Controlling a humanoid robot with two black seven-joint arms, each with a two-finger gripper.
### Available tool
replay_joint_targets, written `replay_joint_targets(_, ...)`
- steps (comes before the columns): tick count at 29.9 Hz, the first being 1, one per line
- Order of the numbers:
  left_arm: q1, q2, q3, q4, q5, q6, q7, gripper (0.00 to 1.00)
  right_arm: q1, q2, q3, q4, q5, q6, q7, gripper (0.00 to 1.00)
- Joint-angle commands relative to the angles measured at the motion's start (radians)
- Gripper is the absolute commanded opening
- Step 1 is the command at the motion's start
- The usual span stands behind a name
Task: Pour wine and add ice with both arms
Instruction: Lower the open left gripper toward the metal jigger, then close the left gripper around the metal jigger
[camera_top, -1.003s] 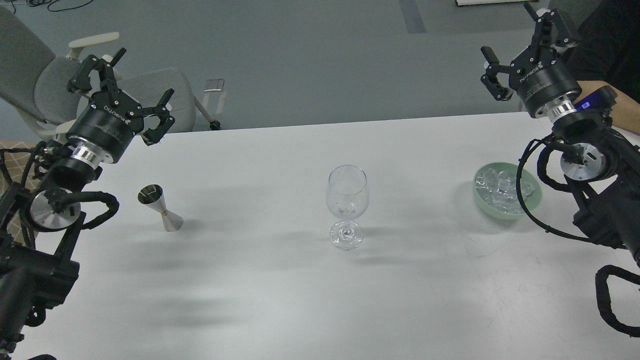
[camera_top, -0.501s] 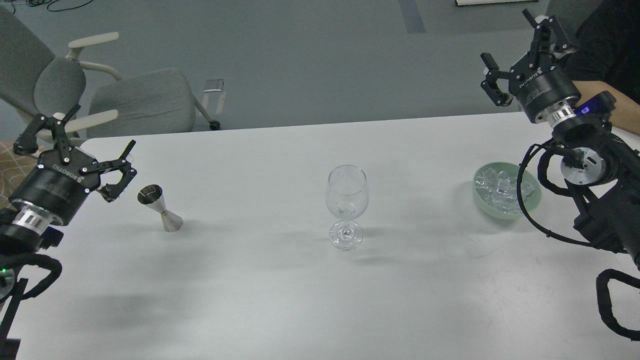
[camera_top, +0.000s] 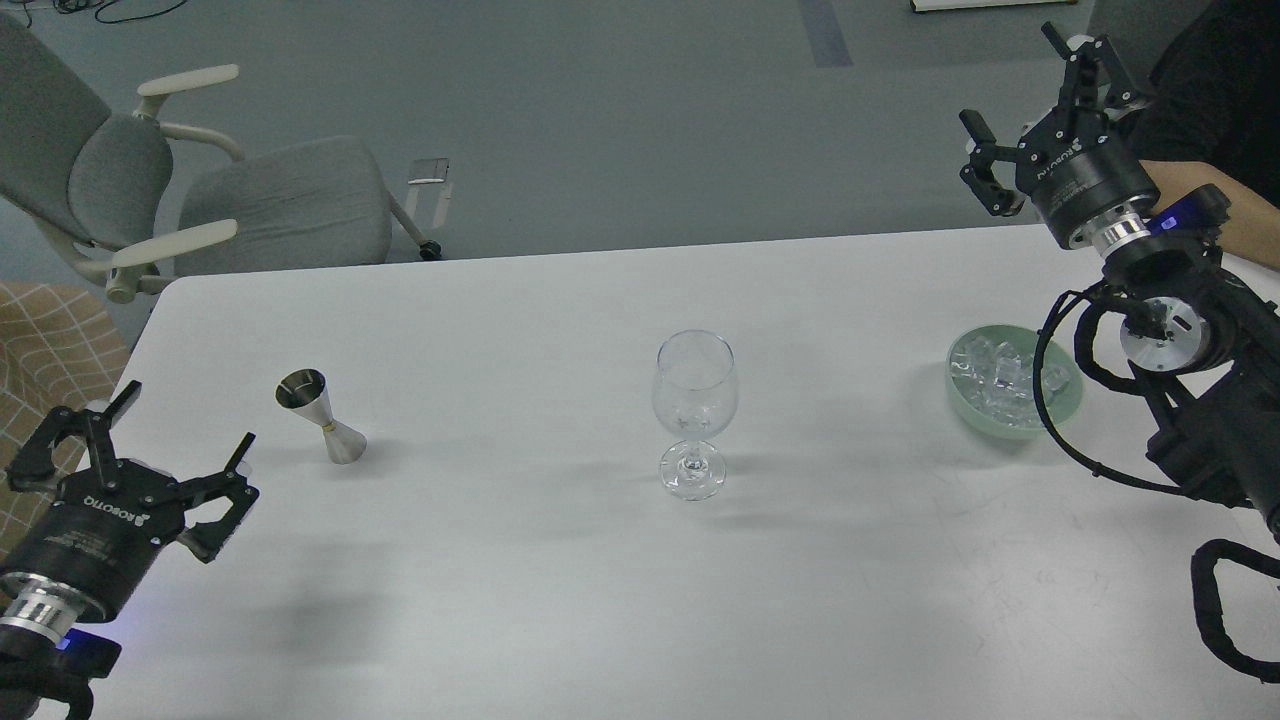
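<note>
A clear stemmed glass (camera_top: 695, 410) stands upright mid-table and looks empty. A steel jigger (camera_top: 320, 415) stands to its left; whether it holds wine cannot be told. A heap of clear ice (camera_top: 1003, 375) fills a pale green bowl (camera_top: 1010, 427) at the right. My left gripper (camera_top: 140, 440) is open and empty, low at the table's left front, left of and nearer than the jigger. My right gripper (camera_top: 1030, 110) is open and empty, raised beyond the table's far right edge, behind the bowl.
A grey office chair (camera_top: 200, 200) stands beyond the table's far left corner. A person's forearm (camera_top: 1210, 210) and dark clothing sit at the far right behind my right arm. The white table (camera_top: 640, 600) spans the view.
My left arm has dropped and drawn back from above the far left table edge to low at the left front. My right gripper has stayed about where it was. Glass, jigger and bowl have not moved.
</note>
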Motion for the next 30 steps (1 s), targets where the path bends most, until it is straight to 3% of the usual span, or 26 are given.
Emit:
replay_joint_targets(1, -0.015, -0.083, 0.006, 0.009, 0.002, 0.109, 0.032, 0.99, 0.0, 0.0, -0.001, -0.002, -0.002, 0.0, 0.001, 1.0)
replay_joint_targets(5, -0.066, -0.121, 0.011, 0.035, 0.014, 0.159, 0.032, 0.99, 0.0, 0.0, -0.001, -0.002, -0.003, 0.0, -0.001, 1.0)
replay_joint_targets(14, -0.176, -0.184, 0.038, 0.172, 0.022, 0.156, 0.02, 0.99, -0.002, 0.0, -0.001, -0.002, -0.008, 0.0, -0.001, 1.0)
replay_joint_targets(25, -0.242, -0.258, 0.064, 0.259, 0.126, 0.153, -0.024, 0.99, -0.003, 0.0, -0.001, -0.002, -0.011, 0.0, -0.001, 1.0)
replay_joint_targets(30, -0.279, -0.26, 0.063, 0.302, 0.127, 0.151, -0.024, 0.99, -0.009, 0.0, -0.001, -0.002, -0.011, 0.0, -0.001, 1.0)
